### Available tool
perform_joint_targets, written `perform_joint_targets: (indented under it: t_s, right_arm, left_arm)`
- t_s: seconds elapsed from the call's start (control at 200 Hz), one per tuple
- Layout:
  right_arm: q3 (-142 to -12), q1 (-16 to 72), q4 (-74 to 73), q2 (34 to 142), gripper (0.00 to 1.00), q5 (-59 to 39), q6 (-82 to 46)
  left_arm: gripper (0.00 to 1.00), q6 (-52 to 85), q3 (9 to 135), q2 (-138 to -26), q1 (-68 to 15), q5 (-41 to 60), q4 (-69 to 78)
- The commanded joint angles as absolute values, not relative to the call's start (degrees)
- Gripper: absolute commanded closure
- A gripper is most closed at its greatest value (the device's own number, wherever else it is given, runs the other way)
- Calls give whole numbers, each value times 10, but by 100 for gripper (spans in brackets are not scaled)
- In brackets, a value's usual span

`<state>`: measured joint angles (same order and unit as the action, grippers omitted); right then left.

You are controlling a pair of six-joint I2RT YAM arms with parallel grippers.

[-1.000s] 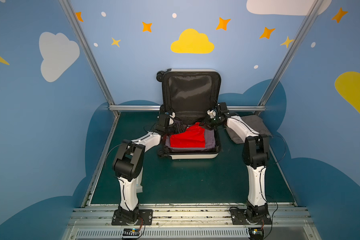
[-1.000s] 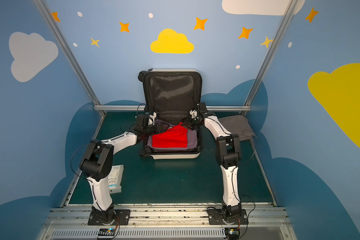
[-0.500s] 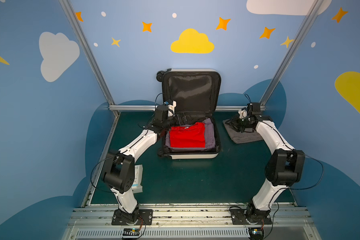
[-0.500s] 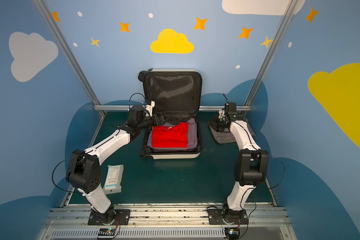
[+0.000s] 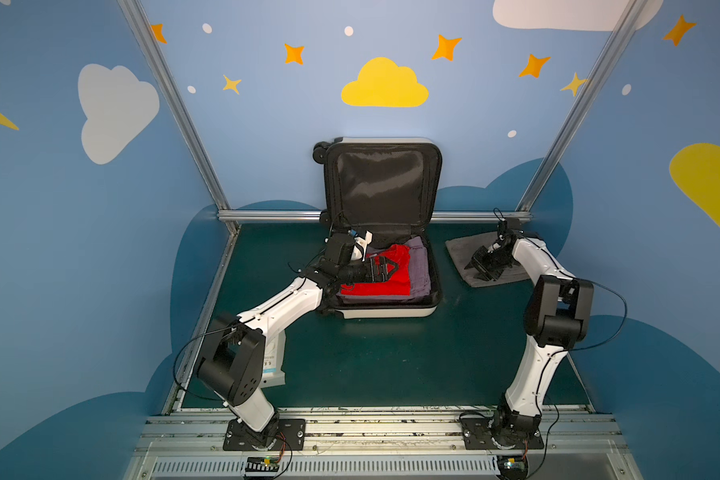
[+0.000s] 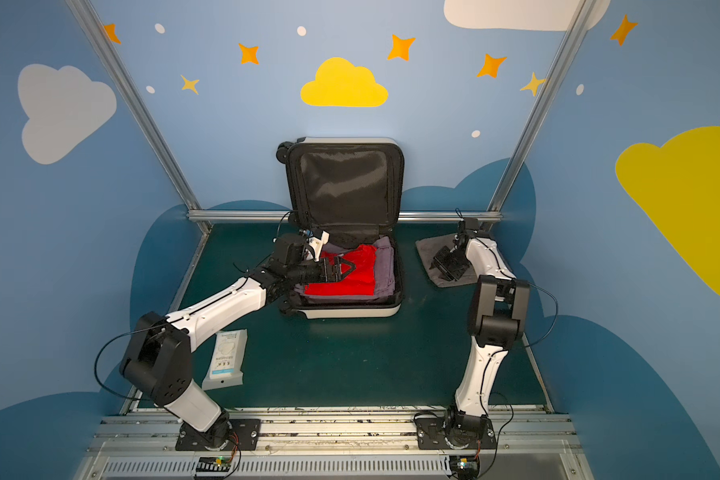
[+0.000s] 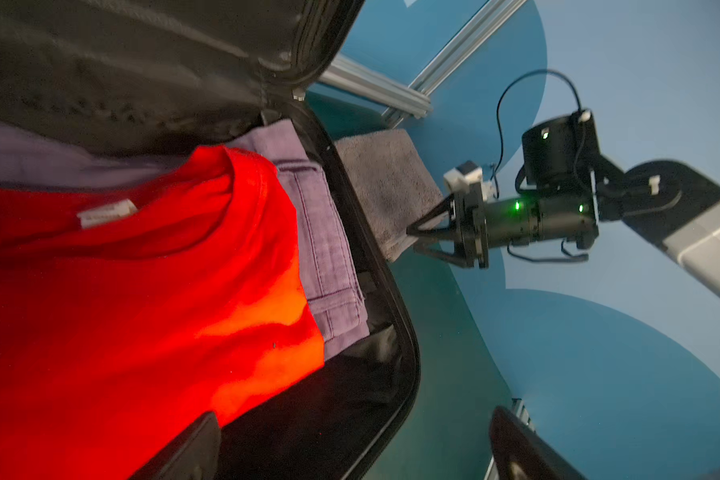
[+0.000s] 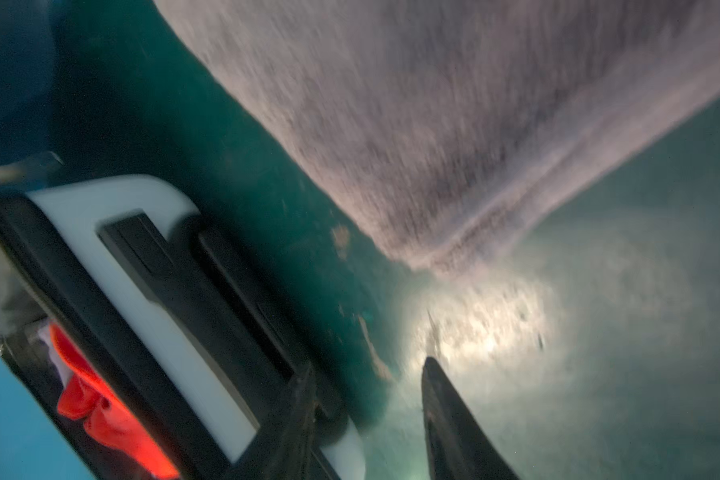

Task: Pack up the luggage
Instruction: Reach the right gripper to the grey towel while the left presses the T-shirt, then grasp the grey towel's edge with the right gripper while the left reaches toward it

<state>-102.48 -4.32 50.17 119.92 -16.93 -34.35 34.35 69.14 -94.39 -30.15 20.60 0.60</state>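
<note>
Luggage [image 5: 385,311] lies open at the tabletop's back edge, centre. Left gripper [image 5: 390,266] gapes wide, empty, over red shirt [image 5: 395,280] inside. Right gripper [image 5: 479,272] part-open, empty, above grey towel [image 5: 460,249].

free: mat [image 5: 391,361] in front of luggage [image 5: 383,311] | blocked: upright lid [image 5: 385,187] behind

Around me rise blue walls [image 5: 267,124] painted with a yellow cloud [image 5: 384,85], a white cloud [image 5: 115,110], orange stars [image 5: 294,53] and darker blue cloud shapes [image 5: 495,191]. Silver metal rails [image 5: 176,108] frame the corners. Under me lies a dark green floor [image 5: 391,361], with a metal track [image 5: 371,428] along its near edge.
</note>
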Motion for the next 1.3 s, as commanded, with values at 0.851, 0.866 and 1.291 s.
perform_joint_targets:
  t_s: [0.851,0.866,1.291]
  right_arm:
    - [-1047,-60,613,1302,65,-111,-382]
    - [-1037,-60,613,1298,65,-110,-383]
    - [-705,-69,525,1081,65,-95,-447]
  left_arm:
    - [1,409,766,-1008,-372,247,42]
    - [1,409,767,-1008,-374,246,42]
    - [1,424,748,-992,-420,227,17]
